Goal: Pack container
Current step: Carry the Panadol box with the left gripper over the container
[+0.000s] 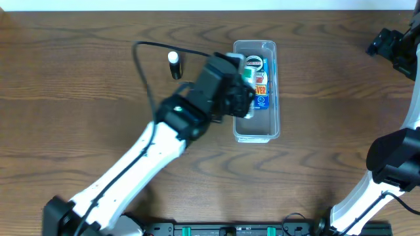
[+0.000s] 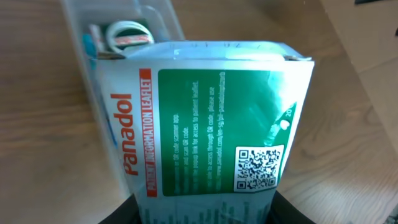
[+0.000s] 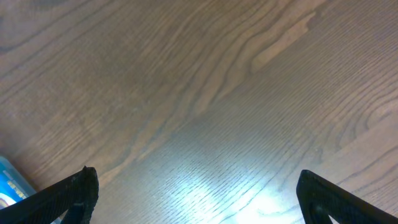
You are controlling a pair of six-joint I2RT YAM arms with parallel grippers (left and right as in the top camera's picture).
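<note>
On the wooden surface (image 1: 79,78), the clear container (image 1: 256,133) lies near the far edge's middle, where the left claw (image 1: 244,98), clamped on a Panadol box (image 2: 211,124), seems mid-placing, needing lowering, then release; the right claw (image 3: 196,180) gapes idle.

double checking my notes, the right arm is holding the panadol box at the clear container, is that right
Not the right arm: the left arm's fingers hold the Panadol box at the container, as the left wrist view shows. The right arm's fingers are open over the table, holding nothing.
</note>
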